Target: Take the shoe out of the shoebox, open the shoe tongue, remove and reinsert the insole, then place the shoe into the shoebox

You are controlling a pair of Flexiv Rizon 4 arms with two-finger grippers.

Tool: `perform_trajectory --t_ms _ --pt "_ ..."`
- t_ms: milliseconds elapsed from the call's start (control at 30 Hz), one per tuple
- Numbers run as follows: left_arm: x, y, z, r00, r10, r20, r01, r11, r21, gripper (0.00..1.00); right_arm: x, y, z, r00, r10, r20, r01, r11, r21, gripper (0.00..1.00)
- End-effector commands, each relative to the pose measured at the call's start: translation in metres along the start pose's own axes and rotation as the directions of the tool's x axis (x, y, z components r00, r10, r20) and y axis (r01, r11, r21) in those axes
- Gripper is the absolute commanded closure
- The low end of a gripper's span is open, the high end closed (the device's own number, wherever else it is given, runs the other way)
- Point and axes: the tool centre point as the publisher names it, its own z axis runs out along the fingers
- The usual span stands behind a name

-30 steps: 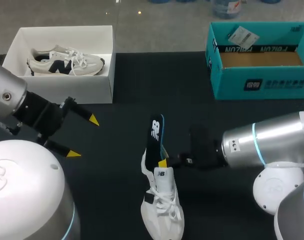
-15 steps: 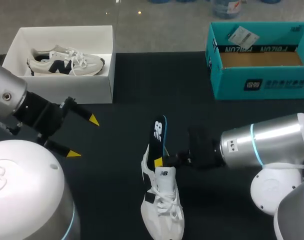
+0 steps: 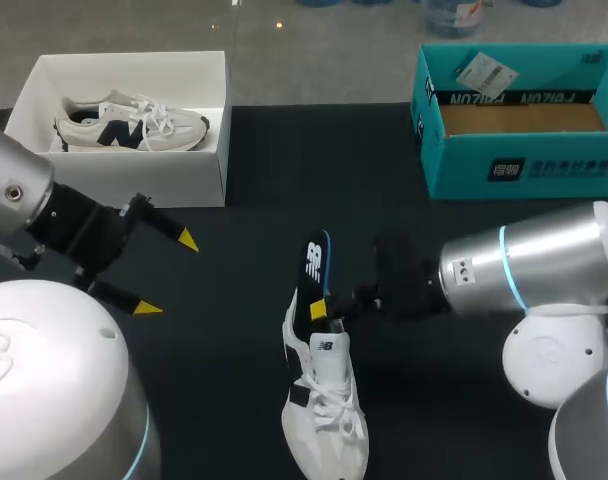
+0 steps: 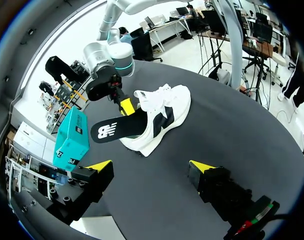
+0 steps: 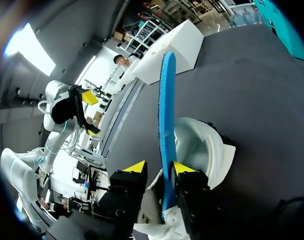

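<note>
The right gripper (image 5: pixel 159 167) has its yellow tips part open around the insole (image 3: pixel 312 268), near its lower end, where it juts from the mouth of the white shoe (image 3: pixel 324 410) in the middle of the table. The left gripper (image 3: pixel 167 274) hangs empty with its fingers spread, near the white box (image 3: pixel 222 150). Whichever way the insole is going, it is best kept in line with the shoe's length — a sideways pull would likely drag the unheld shoe, which the left arm could steady.

The shoe (image 3: pixel 326 415) is showing white matt cloth with corded laces. The insole (image 3: pixel 312 272) is presenting a smooth black top over blue foam. The table (image 3: pixel 234 380) is appearing matt black.
</note>
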Motion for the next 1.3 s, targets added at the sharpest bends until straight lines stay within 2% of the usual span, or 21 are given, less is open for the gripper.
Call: perform_trajectory --t_ms 33,300,400,433,467,733,1300 --pt "0.001 0.0 -0.001 1.0 0.0 -0.002 0.0 1.0 -0.002 0.0 0.0 0.005 -0.006 1.0 0.002 0.015 -0.002 1.0 0.013 0.71" --pt "0.001 0.0 -0.001 1.0 0.0 -0.002 0.0 1.0 -0.002 0.0 -0.006 0.011 -0.002 1.0 0.003 0.015 -0.004 0.999 0.047 0.73" --pt "0.001 0.0 -0.001 1.0 0.0 -0.002 0.0 1.0 -0.002 0.0 -0.009 0.013 -0.002 1.0 0.004 0.016 -0.005 0.999 0.05 0.84" --pt "0.001 0.0 -0.001 1.0 0.0 -0.002 0.0 1.0 -0.002 0.0 -0.01 0.013 -0.003 1.0 0.004 0.018 -0.005 0.999 0.05 0.95" --pt "0.001 0.0 -0.001 1.0 0.0 -0.002 0.0 1.0 -0.002 0.0 -0.01 0.013 -0.004 1.0 0.004 0.019 -0.005 0.999 0.051 1.0" --pt "0.001 0.0 -0.001 1.0 0.0 -0.002 0.0 1.0 -0.002 0.0 -0.013 0.009 -0.005 1.0 0.01 0.02 -0.011 0.999 0.052 1.0" --pt "0.001 0.0 -0.001 1.0 0.0 -0.002 0.0 1.0 -0.002 0.0 -0.012 -0.035 0.019 0.997 0.077 -0.029 -0.076 0.997 0.032 1.0"
